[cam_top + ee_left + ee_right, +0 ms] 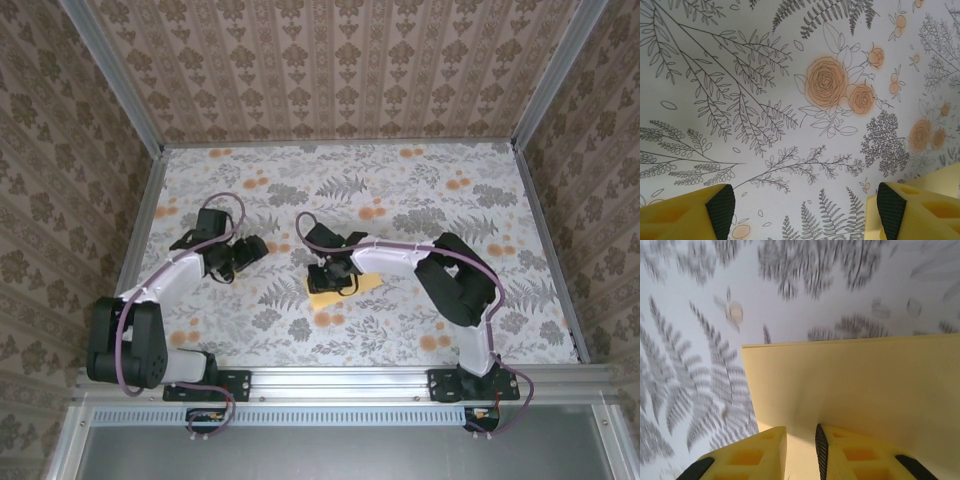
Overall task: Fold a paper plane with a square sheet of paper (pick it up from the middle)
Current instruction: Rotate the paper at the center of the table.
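The flowered tabletop (420,190) spreads wide. The square sheet of paper (855,385) lies flat on it, directly under and ahead of the right gripper (800,430), whose fingers sit almost together; they are not pinching it. Well off to that gripper's left, the left gripper (805,200) gapes wide above the cloth.

The left arm stretches forward with its elbow bent, and the left gripper (805,207) has its fingers (720,210) spread wide. The right arm doubles back toward the centre. The right gripper (801,440) is slightly open over the square sheet of paper (865,385).
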Motion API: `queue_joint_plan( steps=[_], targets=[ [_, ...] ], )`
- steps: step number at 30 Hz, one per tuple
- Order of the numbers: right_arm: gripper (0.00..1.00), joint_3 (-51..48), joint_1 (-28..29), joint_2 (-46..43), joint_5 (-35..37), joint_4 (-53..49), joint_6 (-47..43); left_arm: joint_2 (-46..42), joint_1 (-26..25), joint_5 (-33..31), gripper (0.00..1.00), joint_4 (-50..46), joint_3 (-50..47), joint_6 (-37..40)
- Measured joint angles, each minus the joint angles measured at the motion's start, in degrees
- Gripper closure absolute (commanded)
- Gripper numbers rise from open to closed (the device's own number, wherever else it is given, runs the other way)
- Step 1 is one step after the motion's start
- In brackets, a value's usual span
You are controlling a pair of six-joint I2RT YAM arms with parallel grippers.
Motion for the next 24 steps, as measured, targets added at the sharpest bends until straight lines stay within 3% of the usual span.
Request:
queue_joint_plan(
  steps=[3,6,11,17,24],
  targets=[
    [0.65,-3.7,-0.2,-3.6,-1.0,-2.8,-3.5,0.0,-0.1,0.7,0.2,0.2,0.0,0.0],
    [0.49,-7.7,-0.9,-9.0,-0.4,-4.0,-3.4,0.2,-0.4,1.3,0.17,0.2,0.0,0.3],
    [0.46,-10.3,-3.7,-16.3,6.7,-3.9,4.1,1.2,-2.1,2.8,0.16,0.3,0.6,1.5],
    [0.44,-11.7,-6.4,-16.2,14.1,-4.3,12.4,3.3,-4.3,4.7,0.14,0.3,2.7,3.0],
    [0.45,-11.9,-8.7,-12.6,16.0,-4.3,16.7,5.6,-6.3,8.3,0.11,1.0,3.6,4.0]
  ],
)
